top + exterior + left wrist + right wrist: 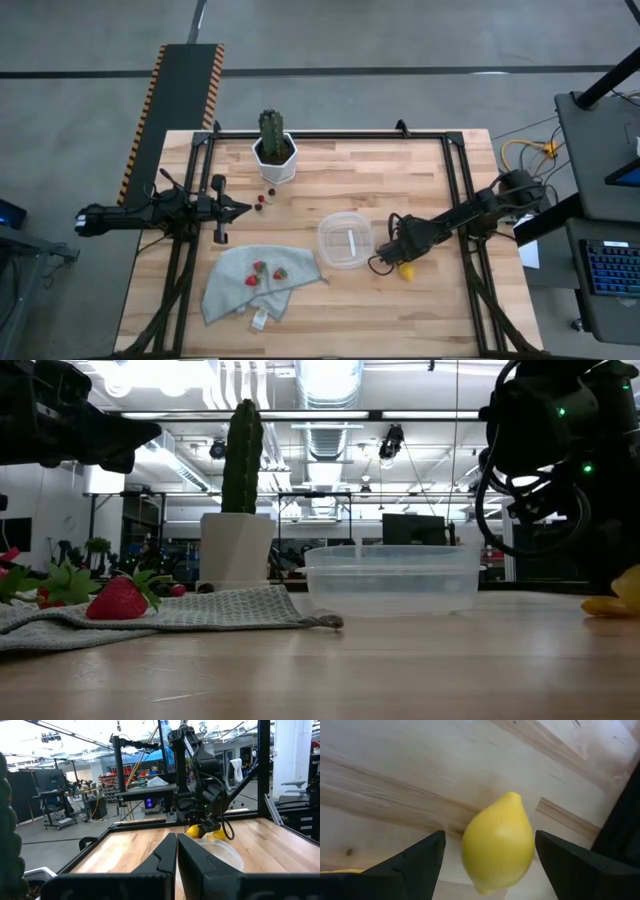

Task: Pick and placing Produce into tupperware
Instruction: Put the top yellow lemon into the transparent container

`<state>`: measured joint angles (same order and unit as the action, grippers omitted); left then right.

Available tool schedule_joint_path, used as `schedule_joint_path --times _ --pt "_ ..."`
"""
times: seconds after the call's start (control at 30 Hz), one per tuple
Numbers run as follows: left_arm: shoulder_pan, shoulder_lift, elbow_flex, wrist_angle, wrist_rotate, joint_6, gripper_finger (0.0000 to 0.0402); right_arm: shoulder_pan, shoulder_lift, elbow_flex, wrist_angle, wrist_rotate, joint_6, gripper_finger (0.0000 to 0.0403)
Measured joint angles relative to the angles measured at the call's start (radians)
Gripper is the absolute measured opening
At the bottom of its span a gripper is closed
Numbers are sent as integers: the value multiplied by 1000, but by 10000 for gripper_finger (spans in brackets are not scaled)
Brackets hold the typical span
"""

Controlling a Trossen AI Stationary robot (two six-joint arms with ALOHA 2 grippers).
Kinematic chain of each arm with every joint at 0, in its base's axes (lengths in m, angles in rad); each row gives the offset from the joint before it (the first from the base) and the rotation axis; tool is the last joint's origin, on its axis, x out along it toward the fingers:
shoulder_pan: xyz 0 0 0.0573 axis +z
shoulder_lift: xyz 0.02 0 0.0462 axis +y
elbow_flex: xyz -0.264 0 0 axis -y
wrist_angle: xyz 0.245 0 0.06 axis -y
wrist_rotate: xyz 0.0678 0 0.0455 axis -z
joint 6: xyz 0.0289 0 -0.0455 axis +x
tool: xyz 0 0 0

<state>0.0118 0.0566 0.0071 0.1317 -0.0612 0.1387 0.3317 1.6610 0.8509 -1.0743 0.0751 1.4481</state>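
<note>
reaching for a lemon (498, 842) on the counter (400, 180) just beside the empty tupperware (345, 240), the right gripper (487, 857) is open around it and should next close, while the left gripper (176, 855) waits closed.

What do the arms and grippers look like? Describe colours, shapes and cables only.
Both arms are black, built of chunky jointed segments. The left gripper tapers into two flat, wedge-shaped black fingers. The right gripper has the same angular black fingers. Black cables loop loosely around the right arm's wrist, where small green lights glow. No markings are readable.
</note>
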Motion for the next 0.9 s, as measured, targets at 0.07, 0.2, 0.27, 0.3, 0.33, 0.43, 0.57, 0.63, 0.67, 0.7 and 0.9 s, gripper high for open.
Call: schedule_joint_path --times 0.07,0.2,0.27,0.3,0.33,0.43,0.57,0.63,0.67,0.7,0.9 --pt "0 2 2 0 0 0 0 0 -2 -3 6 1 0 298" --pt "0 0 3 0 0 0 0 0 -5 -5 10 1 -2 288" --pt "0 0 3 1 0 0 0 0 -5 -6 11 1 -1 281" --pt "0 0 3 0 1 0 0 0 -5 -6 12 1 -2 276" --pt "0 0 3 1 1 0 0 0 -5 -6 12 0 -9 271" --pt "0 0 3 1 1 0 0 0 -5 -6 14 -3 -10 256" --pt "0 1 3 1 0 0 0 0 -5 -6 17 -4 -26 237" --pt "0 2 3 1 0 0 0 0 -5 -6 18 -4 -27 227" --pt "0 2 3 1 0 0 0 0 -5 -7 19 -4 -31 223" --pt "0 2 3 1 0 0 0 0 -5 -7 17 -4 -38 218" --pt "0 2 3 1 0 0 0 0 -5 -8 10 -4 -62 196"
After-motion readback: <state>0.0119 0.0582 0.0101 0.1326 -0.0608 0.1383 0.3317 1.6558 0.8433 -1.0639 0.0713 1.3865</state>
